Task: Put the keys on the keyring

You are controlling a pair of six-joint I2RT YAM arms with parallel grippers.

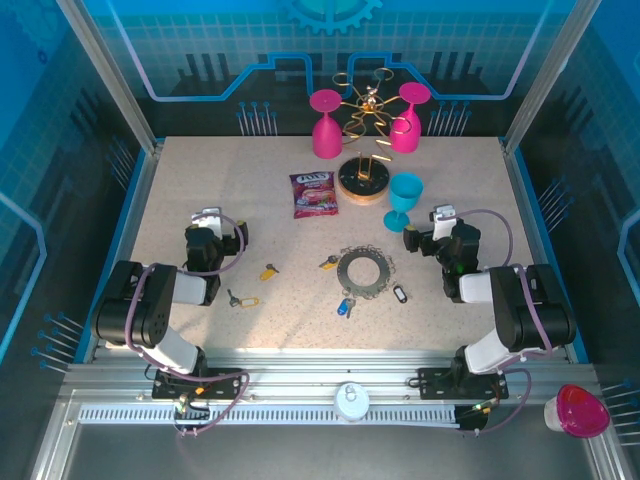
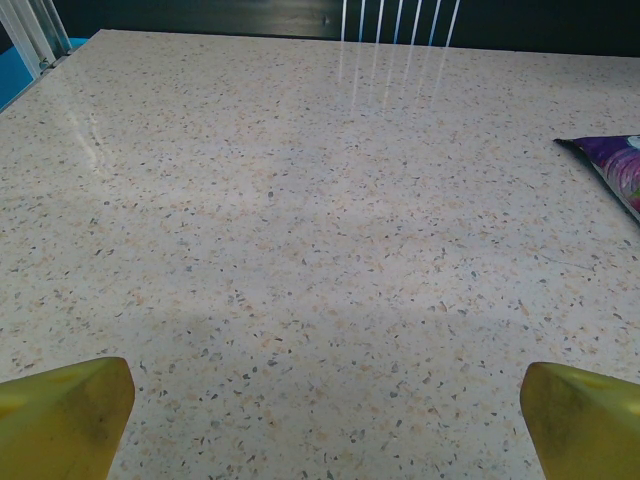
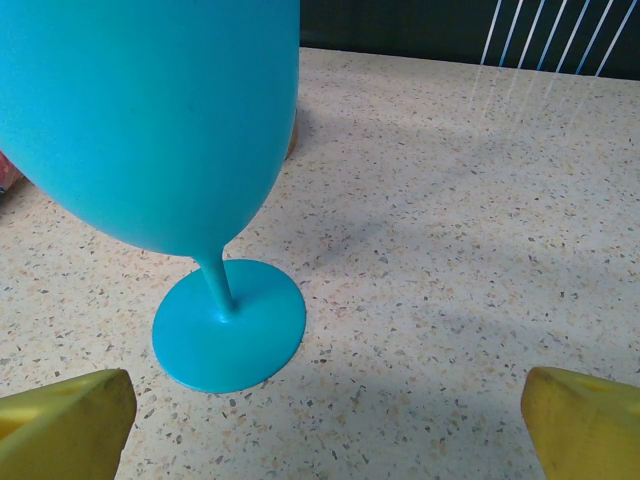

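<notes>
The left tool (image 2: 325,410) stands wide open, empty, above the speckled beige worktop (image 2: 300,200). The right tool (image 3: 325,410), open too, faces a turquoise plastic goblet (image 3: 150,120). Between both tools lies the flat grey metal keyring (image 1: 364,270), small colour-tagged keys (image 1: 268,271) scattered around it.

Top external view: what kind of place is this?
Probably a robot test cell or demo booth: blue printed panels on a metal frame enclose a speckled table, two arms are bolted at its edge, and goblets serve as props.

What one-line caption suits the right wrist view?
Open right gripper facing a blue goblet standing upright on the speckled table.
</notes>
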